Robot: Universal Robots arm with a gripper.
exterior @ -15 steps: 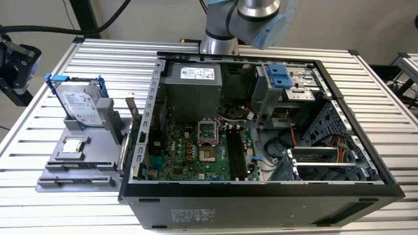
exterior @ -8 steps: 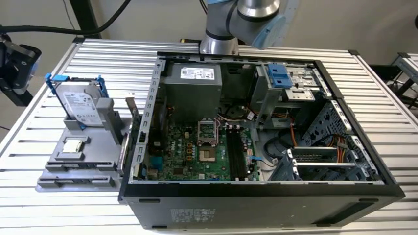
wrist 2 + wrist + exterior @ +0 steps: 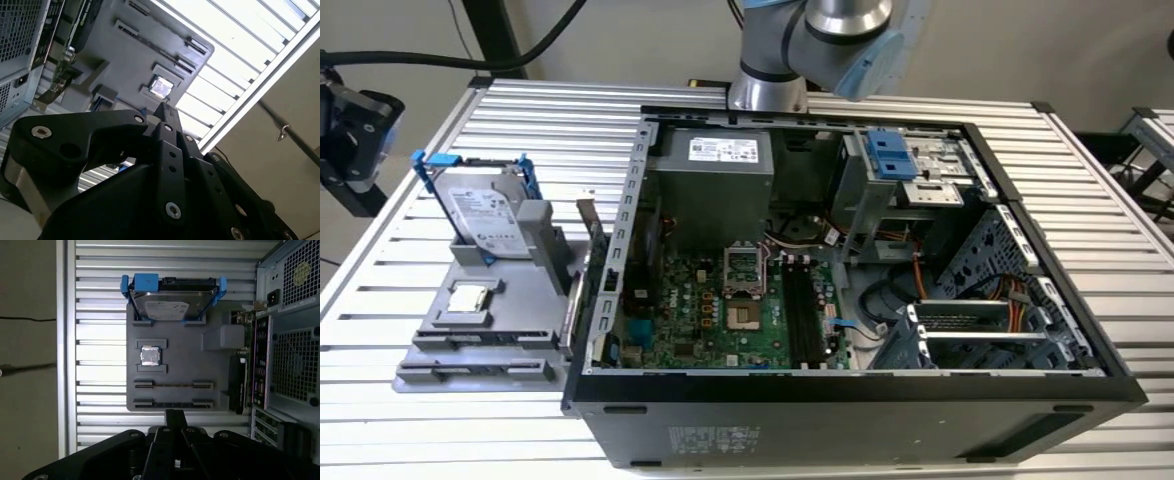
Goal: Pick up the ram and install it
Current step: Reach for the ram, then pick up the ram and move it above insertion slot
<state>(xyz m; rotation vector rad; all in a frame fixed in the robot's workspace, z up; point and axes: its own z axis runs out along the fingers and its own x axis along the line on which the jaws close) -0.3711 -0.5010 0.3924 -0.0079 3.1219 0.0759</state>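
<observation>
Gripper [image 3: 174,414] with its black fingers pressed together and nothing between them, seen in both wrist views [image 3: 166,107]. It is poised over the slatted metal table [image 3: 520,110], at the edge of the grey tray [image 3: 180,355] nearest the tray's two long holders. It is not touching any part.

The ram [image 3: 172,385] stands on edge in one of those holders as a thin strip held between end clips, near the gripper tip but apart from it. The neighbouring holder shows a dark line, and whether it is filled cannot be told.

On the same tray, a square silver processor chip [image 3: 150,355] sits in its recess beside the ram. A hard drive [image 3: 172,302] in a blue frame stands at the end farthest from the gripper.

In the exterior view the tray [image 3: 520,310] lies on the exterior view's left, just beside the open computer case [image 3: 854,385]. Inside the case, the motherboard [image 3: 707,320] carries a row of long black slots [image 3: 803,315]. The arm [image 3: 834,25] rises behind the case.
</observation>
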